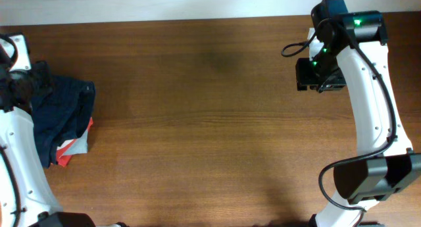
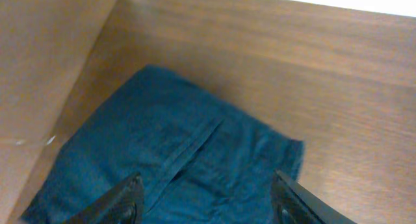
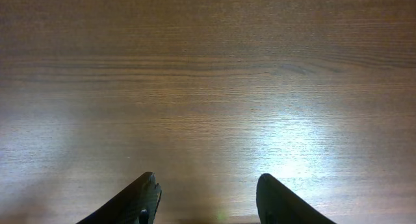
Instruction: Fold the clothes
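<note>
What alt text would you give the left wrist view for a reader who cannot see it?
A dark navy-blue soft cloth garment, wrinkled, with a seam down its middle, lies on the brown wooden table. The left gripper is open well above it.

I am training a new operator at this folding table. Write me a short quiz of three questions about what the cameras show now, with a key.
1. True or false: the right gripper is over the bare wood of the table, with no cloth beneath it.
2. Where does the navy garment lie in the overhead view? A) at the left edge, B) in the middle, C) at the right edge.
3. Fill in: the left gripper is above the garment with its jaws ____.
Key: 1 true; 2 A; 3 open.
</note>
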